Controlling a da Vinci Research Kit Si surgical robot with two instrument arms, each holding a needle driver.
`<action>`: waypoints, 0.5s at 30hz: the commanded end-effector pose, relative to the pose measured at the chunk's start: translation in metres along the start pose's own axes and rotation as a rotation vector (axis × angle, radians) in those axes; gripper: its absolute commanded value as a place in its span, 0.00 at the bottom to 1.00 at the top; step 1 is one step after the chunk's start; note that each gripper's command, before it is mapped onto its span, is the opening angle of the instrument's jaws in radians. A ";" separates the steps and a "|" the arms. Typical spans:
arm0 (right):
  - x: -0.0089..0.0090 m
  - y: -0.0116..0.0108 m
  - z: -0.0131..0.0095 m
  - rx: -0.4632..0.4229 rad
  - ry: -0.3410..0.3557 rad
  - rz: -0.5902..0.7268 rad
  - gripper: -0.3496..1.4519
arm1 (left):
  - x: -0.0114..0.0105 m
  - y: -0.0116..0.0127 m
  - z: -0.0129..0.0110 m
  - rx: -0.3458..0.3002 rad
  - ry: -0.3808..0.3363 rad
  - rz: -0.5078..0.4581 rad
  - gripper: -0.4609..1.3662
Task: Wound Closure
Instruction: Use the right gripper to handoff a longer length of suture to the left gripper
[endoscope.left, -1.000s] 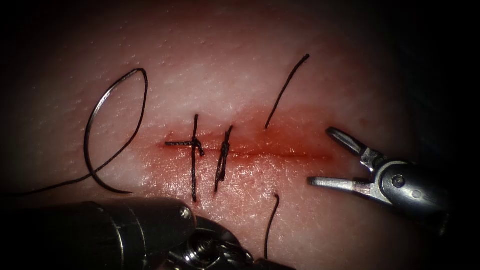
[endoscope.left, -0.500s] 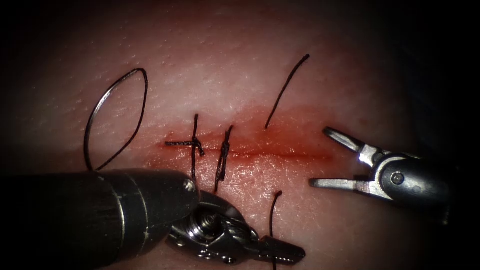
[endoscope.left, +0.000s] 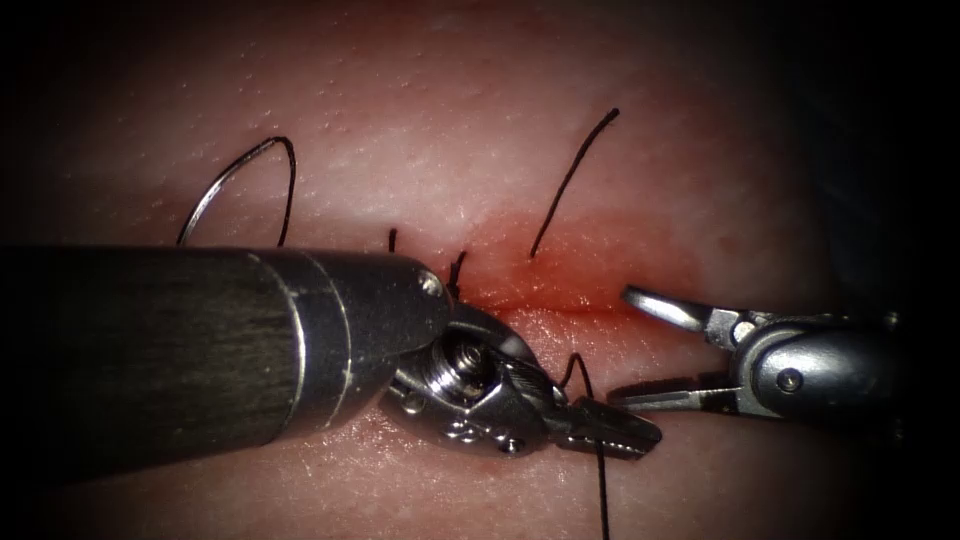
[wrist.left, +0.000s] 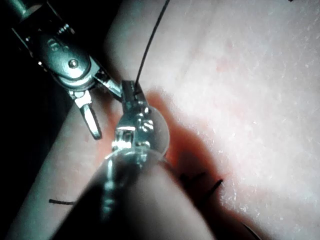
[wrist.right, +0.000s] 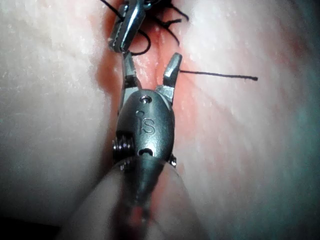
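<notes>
Tissue carries a horizontal cut ringed with red fluid; the left stretch is already stitched, and the left tool's shaft now covers most of those stitches. Left tool has swept in from the lower left over the last second and now sits below the cut, jaws closed on the thread near where its near-side strand leaves the tissue; the left wrist view shows the thread running out of the shut tip. Right tool has slid left toward it, jaws spread wide, holding nothing, just beside the left tool's tip. Needle lies loose on the tissue well left of the cut, not in the tissue, half hidden by the shaft. A free thread tail lies above the cut. So thread is secured, needle parked.
</notes>
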 end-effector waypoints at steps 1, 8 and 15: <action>-0.0001 0.0001 0.0001 0.007 0.015 -0.003 0.80 | -0.0001 0.0000 -0.0001 -0.008 0.004 -0.001 0.06; -0.0010 0.0000 0.0012 0.036 0.072 -0.021 0.76 | -0.0003 0.0000 -0.0002 -0.008 0.006 -0.012 0.06; -0.0018 -0.0003 0.0021 0.058 0.118 -0.037 0.74 | 0.0000 0.0001 -0.0002 -0.008 0.006 -0.012 0.06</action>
